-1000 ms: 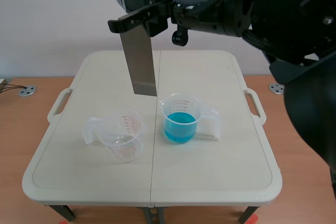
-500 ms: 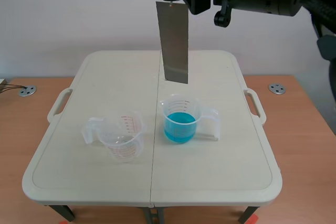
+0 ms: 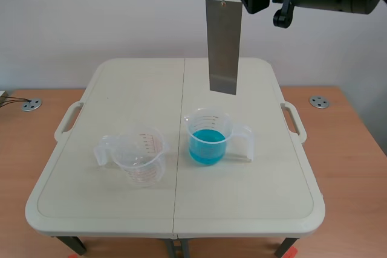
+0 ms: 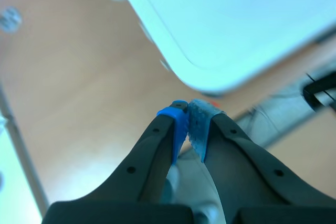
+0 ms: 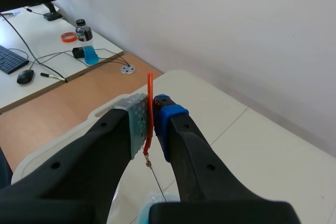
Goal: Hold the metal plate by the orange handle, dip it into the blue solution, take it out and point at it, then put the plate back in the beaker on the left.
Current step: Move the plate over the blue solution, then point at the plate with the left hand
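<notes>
White wall (image 3: 91,16), flat grey metal plate (image 3: 224,46) hanging upright, thin orange handle (image 5: 149,114)

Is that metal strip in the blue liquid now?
No, out: the metal plate hangs in the air, its lower edge well above the blue-filled beaker.
</notes>
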Robot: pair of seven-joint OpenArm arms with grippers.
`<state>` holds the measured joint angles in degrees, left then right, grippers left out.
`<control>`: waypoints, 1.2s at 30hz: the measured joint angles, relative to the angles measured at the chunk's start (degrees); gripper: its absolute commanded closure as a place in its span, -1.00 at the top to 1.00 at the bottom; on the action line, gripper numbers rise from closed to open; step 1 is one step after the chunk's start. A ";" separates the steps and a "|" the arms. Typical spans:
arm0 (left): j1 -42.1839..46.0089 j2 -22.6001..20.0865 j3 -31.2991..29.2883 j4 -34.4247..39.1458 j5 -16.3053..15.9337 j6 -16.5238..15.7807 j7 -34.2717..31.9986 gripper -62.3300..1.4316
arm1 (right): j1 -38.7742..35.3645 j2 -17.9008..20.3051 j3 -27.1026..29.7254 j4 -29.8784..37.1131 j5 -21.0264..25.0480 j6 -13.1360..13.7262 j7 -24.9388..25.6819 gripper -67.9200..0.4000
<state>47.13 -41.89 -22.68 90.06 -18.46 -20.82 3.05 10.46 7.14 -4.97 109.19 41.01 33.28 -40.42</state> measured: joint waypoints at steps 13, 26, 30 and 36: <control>-26.95 -3.37 10.95 -5.27 -0.50 -4.74 -1.64 -0.86 | 0.00 0.00 0.42 -4.09 0.20 2.16 0.70 -0.95; -50.86 0.15 33.05 -16.04 0.48 -8.09 -2.89 -0.87 | 0.00 0.00 0.42 -4.09 0.22 2.16 1.55 -0.95; -56.13 3.06 36.68 -19.26 2.01 -11.47 -2.86 -0.87 | 0.00 0.00 0.42 -4.09 0.22 2.16 1.53 -0.95; -61.61 8.04 40.65 -22.91 6.27 -15.98 -2.86 -0.87 | 0.00 0.00 0.42 -4.09 0.22 2.16 1.31 -0.95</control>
<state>-14.48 -33.85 17.98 67.16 -12.19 -36.80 0.19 10.46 7.14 -4.56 105.10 41.23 35.44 -39.11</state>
